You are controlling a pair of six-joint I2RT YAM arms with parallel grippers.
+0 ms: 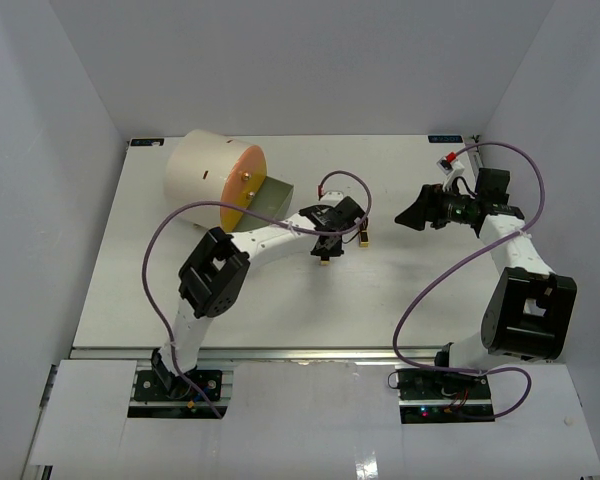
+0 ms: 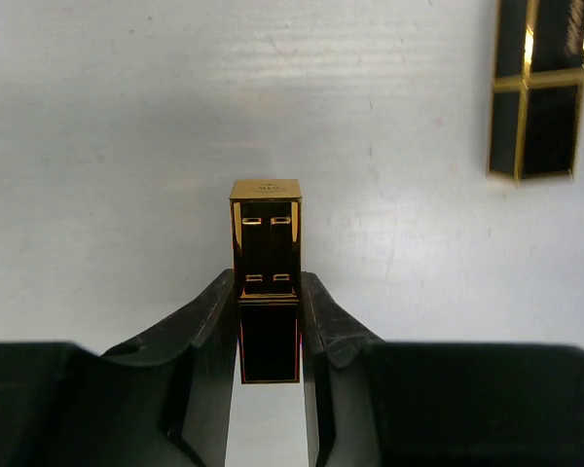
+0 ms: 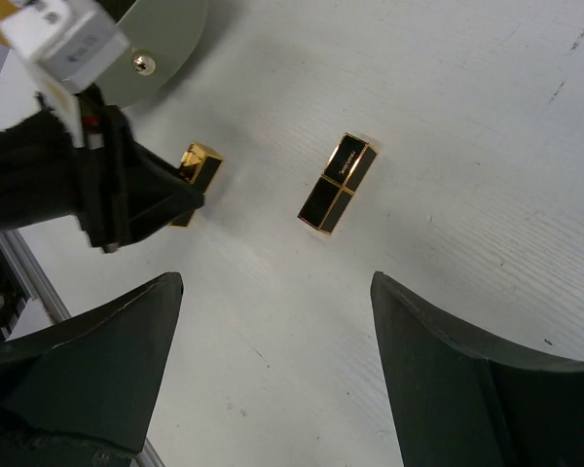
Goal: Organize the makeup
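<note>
Left fingers (image 2: pixel 206 341) pinch a lipstick tube (image 2: pixel 266 282) just above the white table (image 1: pixel 280 300) — right fingers (image 3: pixel 88 360) gape — grey walls (image 1: pixel 300 60) around.

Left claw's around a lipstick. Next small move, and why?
Probably a short further lift. The left claw has its fingers seemingly pressed against both sides of the lipstick, which is already off the table. The second lipstick lies apart, so nothing should snag.
</note>
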